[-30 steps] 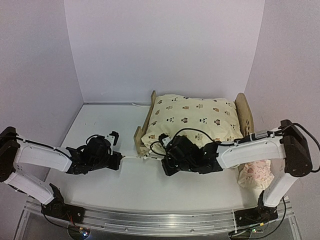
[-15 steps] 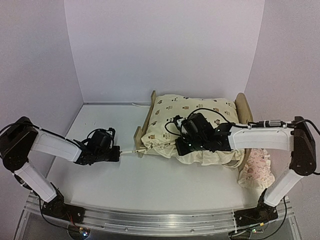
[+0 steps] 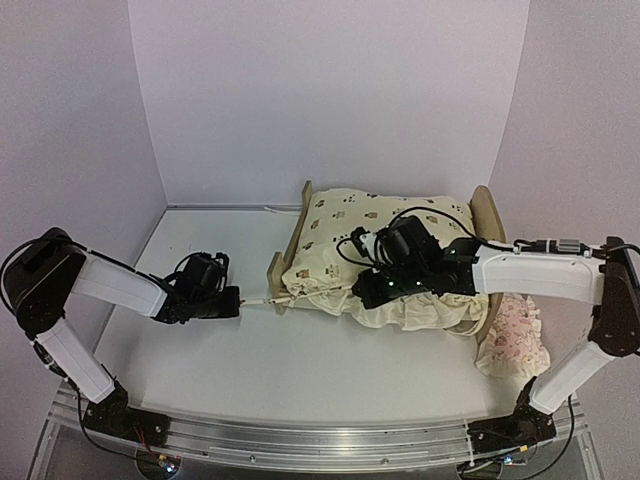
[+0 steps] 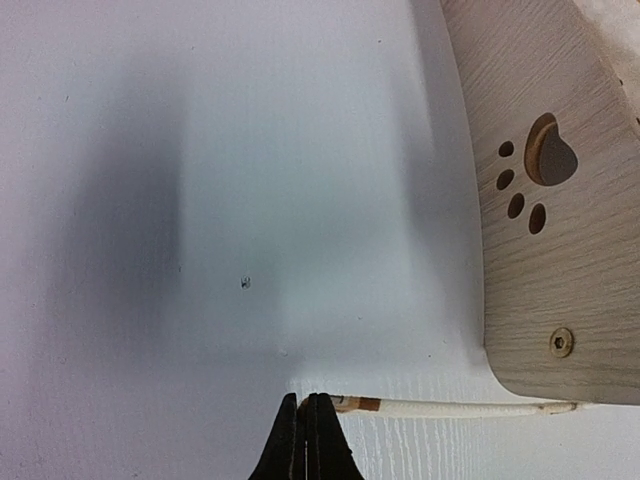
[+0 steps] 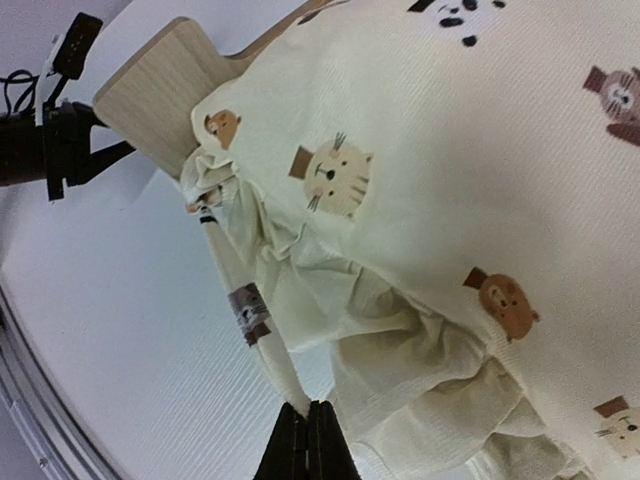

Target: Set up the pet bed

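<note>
The pet bed (image 3: 488,225) is sitting toward the back of the table (image 3: 300,370), with the animal-print cushion (image 3: 390,225) lying on it. The left gripper (image 4: 304,405) is pinching one tie (image 4: 450,408). The right gripper (image 5: 308,412) is pinching another tie (image 5: 250,312). Tying them and adding the pink pillow (image 3: 515,350) look not done yet.

Animal-print cushion (image 3: 340,215), its taut tie (image 4: 450,407), pink pillow (image 3: 515,350), white table (image 3: 300,360)

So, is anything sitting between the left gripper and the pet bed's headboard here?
Nothing visible blocks it. Only a cream tie spans the gap. The left gripper is shut on the tie's end, and the tie runs straight to the lower corner of the pet bed headboard.
</note>
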